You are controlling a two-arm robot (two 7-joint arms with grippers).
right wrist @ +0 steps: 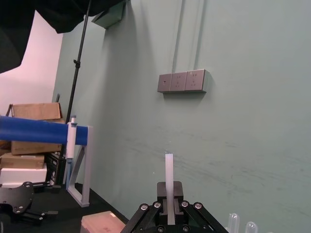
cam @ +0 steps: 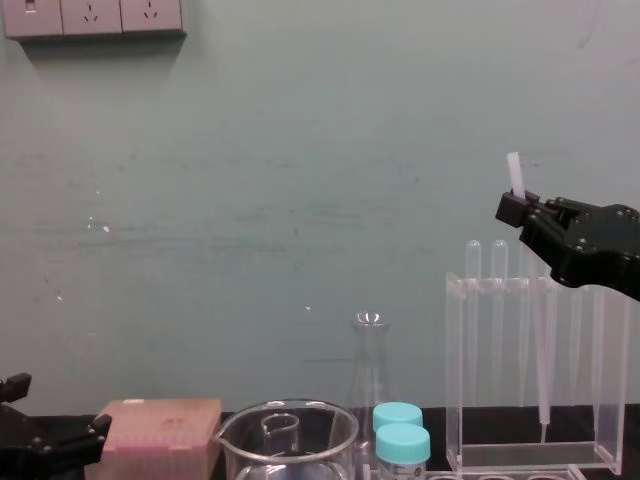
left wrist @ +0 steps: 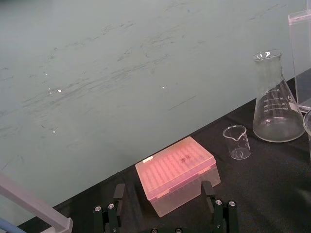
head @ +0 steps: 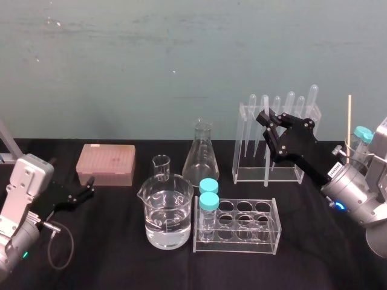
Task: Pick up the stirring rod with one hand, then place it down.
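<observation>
The stirring rod (head: 264, 104) is a thin translucent-white stick, roughly upright, with its flat top poking above my right gripper (head: 265, 121). That black hand is shut on the stirring rod (cam: 514, 170), raised above the table at the clear pipette rack (head: 245, 112). The right wrist view shows the rod (right wrist: 168, 170) clamped between the two fingers (right wrist: 160, 190). Below the grip, the rod runs down in plain view in front of the pipettes. My left gripper (head: 91, 187) rests low at the table's left, open and empty, beside the pink box.
A pink tip box (head: 106, 163) sits at the left. A water-filled beaker (head: 168, 214), a small beaker (head: 161, 166) and a conical flask (head: 201, 157) stand mid-table. In front is a clear tube rack (head: 266, 238) with two cyan-capped tubes (head: 208, 193).
</observation>
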